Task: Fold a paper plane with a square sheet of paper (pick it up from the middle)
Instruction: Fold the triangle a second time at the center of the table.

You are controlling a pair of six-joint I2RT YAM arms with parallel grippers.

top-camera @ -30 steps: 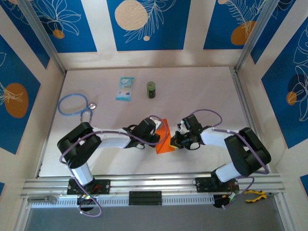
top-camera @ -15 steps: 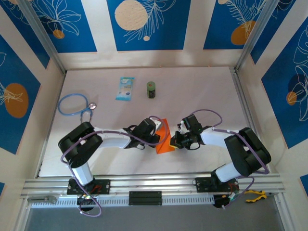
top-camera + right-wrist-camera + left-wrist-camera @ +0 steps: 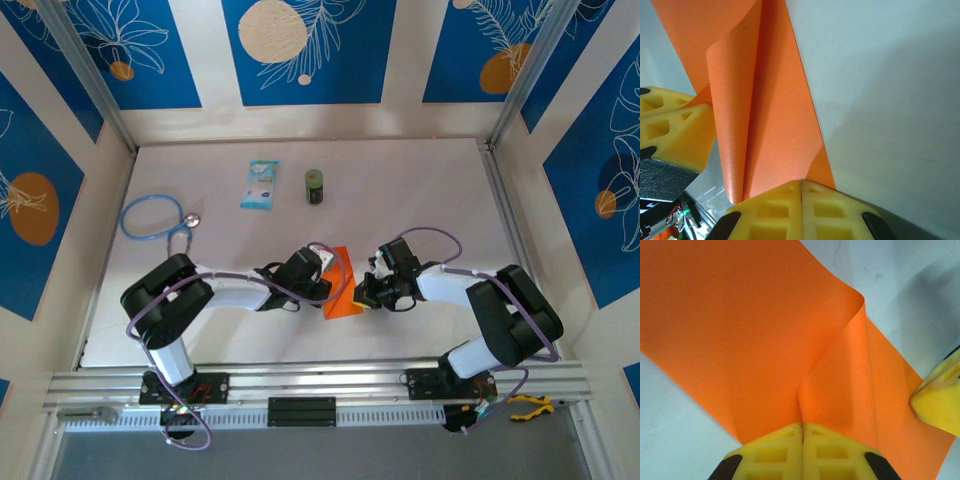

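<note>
Down at 6 o'clock on the table (image 3: 430,200), barely anything has moved this past second: left gripper (image 3: 327,283) and right gripper (image 3: 363,295) stay clamped on opposite sides of the square sheet of paper (image 3: 343,296), curled up between them, so the fold looks uncreased. The packet (image 3: 260,185) and can (image 3: 315,186) at 12 o'clock, stethoscope (image 3: 155,217) at 10, sit well clear; only the grippers crowd each other.

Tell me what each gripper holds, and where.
Both are shut on the square sheet of paper: the left gripper pinches a raised bend at one edge, the right gripper the opposite side.
</note>
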